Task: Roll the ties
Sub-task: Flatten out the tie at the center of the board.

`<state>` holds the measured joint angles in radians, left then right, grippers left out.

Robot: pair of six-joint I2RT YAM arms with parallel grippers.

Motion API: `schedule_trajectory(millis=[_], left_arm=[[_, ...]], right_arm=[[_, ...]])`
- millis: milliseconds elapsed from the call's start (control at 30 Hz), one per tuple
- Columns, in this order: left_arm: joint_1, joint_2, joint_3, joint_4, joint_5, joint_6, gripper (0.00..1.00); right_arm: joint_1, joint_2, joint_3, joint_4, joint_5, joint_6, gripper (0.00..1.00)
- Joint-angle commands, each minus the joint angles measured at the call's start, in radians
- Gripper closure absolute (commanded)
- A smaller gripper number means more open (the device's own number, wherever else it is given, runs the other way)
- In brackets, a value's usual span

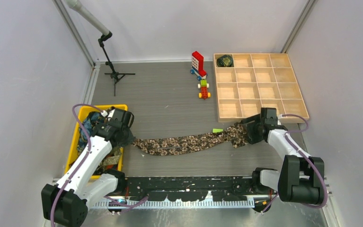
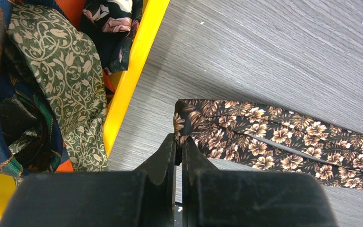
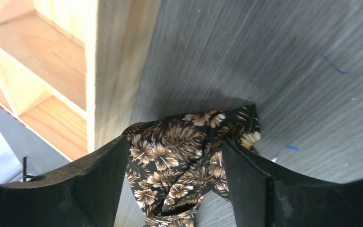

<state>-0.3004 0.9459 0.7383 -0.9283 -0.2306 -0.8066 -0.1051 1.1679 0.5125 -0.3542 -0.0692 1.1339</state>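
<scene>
1. Grey counter (image 1: pixel 170 94): open stretch between yellow bin (image 2: pixel 131 80) and wooden tray (image 3: pixel 118 71).
2. Brown floral tie (image 1: pixel 184 143) lies flat across that stretch.
3. Left pincer (image 2: pixel 179 144): closed on the tie's edge just beside the bin rim.
4. Right pincer (image 3: pixel 175 142): wide, straddling the tie's bunched end beside the tray wall.

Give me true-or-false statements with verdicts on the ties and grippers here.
1. The brown floral tie lies stretched on the table from the left gripper to the right gripper. True.
2. The wooden tray holds nothing. False: one rolled tie sits in its far left corner compartment.
3. The left gripper is shut on one end of that tie. True.
4. The right gripper is shut tight. False: its jaws stand wide around the tie's other end.
5. The yellow bin is empty. False: other ties lie in it.
</scene>
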Motion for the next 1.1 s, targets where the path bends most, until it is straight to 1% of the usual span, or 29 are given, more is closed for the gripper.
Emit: schedule_trajectory(millis=[0,67,100,167,233,267,333,400,467,633,767,867,933,1067], left_arm=[[0.006,-0.015,0.005,0.005,0.004,0.003,1.0],[0.006,-0.013,0.004,0.006,0.004,0.004,1.0],[0.006,-0.013,0.004,0.006,0.004,0.004,1.0],[0.005,-0.013,0.004,0.009,0.004,0.006,1.0],[0.006,-0.013,0.003,0.012,0.006,0.007,1.0],[0.006,-0.012,0.002,0.014,0.007,0.009,1.0],[0.006,-0.009,0.0,0.018,0.01,0.01,1.0],[0.006,-0.007,-0.002,0.022,0.012,0.012,1.0],[0.005,-0.007,-0.002,0.023,0.014,0.013,1.0],[0.006,-0.021,-0.001,0.022,0.013,0.015,1.0],[0.006,-0.03,-0.004,0.024,0.01,0.014,1.0],[0.006,-0.03,-0.009,0.03,0.009,0.011,1.0],[0.006,-0.03,-0.013,0.033,0.009,0.01,1.0],[0.005,-0.03,-0.013,0.032,0.007,0.009,1.0]], right_arm=[[-0.004,0.031,-0.022,0.096,-0.028,0.038,0.27],[-0.004,0.03,-0.026,0.097,-0.025,0.04,0.42],[-0.004,0.023,-0.026,0.091,-0.023,0.04,0.52],[-0.004,0.002,-0.017,0.063,-0.01,0.037,0.68],[-0.004,-0.022,0.001,0.023,0.007,0.023,0.77],[-0.004,-0.034,0.007,0.008,0.016,0.016,0.79],[-0.004,-0.05,0.018,-0.014,0.032,0.001,0.86],[-0.004,-0.06,0.024,-0.023,0.044,-0.007,0.9],[-0.004,-0.058,0.029,-0.022,0.053,-0.015,0.99],[-0.003,-0.046,0.067,-0.002,0.034,-0.055,1.0],[0.012,-0.074,0.153,-0.109,0.065,-0.098,1.0],[0.041,-0.061,0.224,-0.167,0.103,-0.127,1.0],[0.083,-0.025,0.279,-0.204,0.121,-0.129,1.0],[0.236,0.076,0.355,-0.269,0.178,-0.088,1.0]])
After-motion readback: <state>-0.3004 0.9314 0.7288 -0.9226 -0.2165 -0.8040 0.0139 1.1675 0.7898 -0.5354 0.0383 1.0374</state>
